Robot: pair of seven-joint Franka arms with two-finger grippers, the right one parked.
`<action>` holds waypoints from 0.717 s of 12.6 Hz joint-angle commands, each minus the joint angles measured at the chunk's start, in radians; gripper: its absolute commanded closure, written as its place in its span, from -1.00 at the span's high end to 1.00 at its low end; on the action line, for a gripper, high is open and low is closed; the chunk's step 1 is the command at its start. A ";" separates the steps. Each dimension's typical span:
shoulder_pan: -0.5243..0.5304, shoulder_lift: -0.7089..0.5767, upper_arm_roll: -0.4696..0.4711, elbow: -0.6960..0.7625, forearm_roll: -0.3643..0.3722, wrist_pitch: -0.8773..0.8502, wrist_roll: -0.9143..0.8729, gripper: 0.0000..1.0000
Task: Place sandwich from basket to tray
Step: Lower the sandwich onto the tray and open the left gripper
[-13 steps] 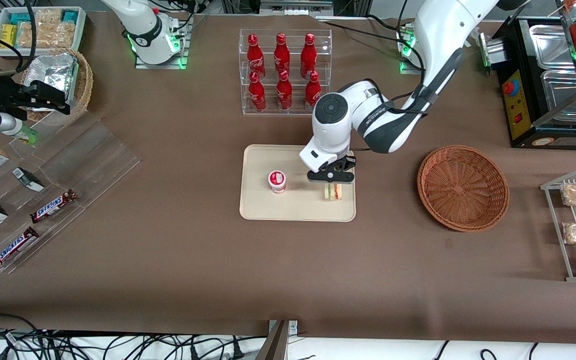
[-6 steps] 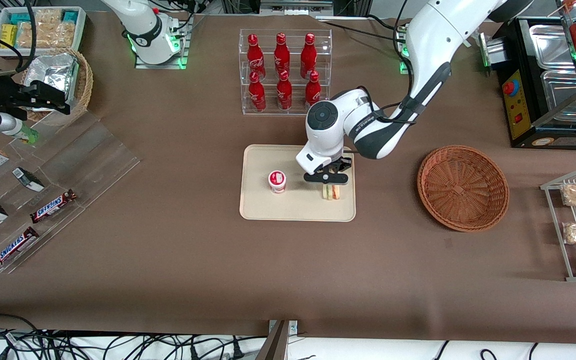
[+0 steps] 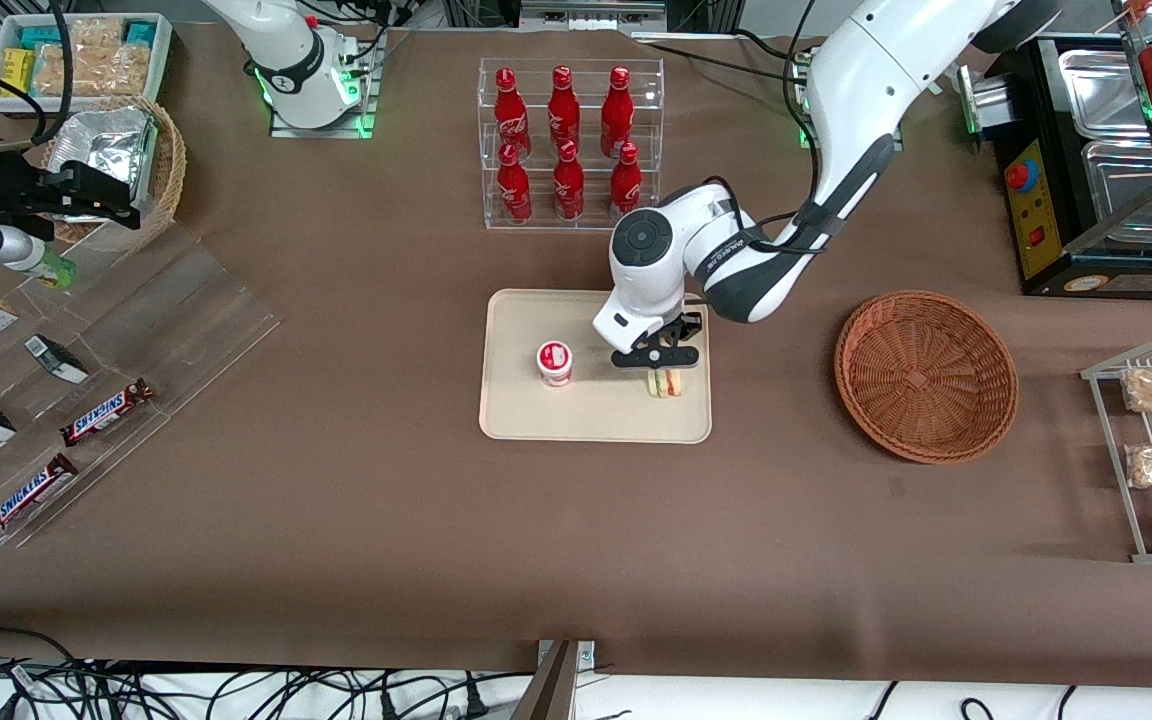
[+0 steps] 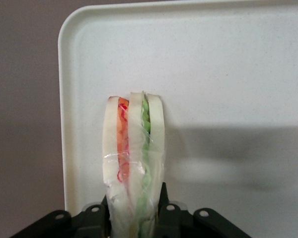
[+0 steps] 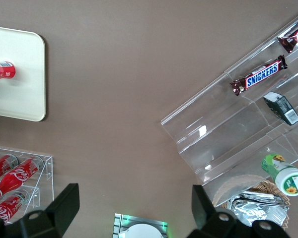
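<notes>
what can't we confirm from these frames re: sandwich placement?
- Front view: the gripper and wrist cover part of the sandwich; the rest is seen resting on the tray.
- Left wrist view: the sandwich's end between the fingers is cut off by the picture's edge.
- Right wrist view: the sandwich doesn't show.

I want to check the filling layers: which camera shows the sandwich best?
The left wrist view: the sandwich fills it, red and green layers plain, on the tray between the gripper's fingers. The front view shows only a small wedge under the gripper. The right wrist view misses it.
</notes>
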 commanded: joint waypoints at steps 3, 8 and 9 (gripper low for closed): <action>-0.012 0.007 0.004 0.054 0.025 -0.011 -0.040 1.00; 0.009 -0.042 -0.002 0.203 0.000 -0.170 -0.058 1.00; 0.036 -0.065 -0.002 0.219 -0.035 -0.180 -0.058 1.00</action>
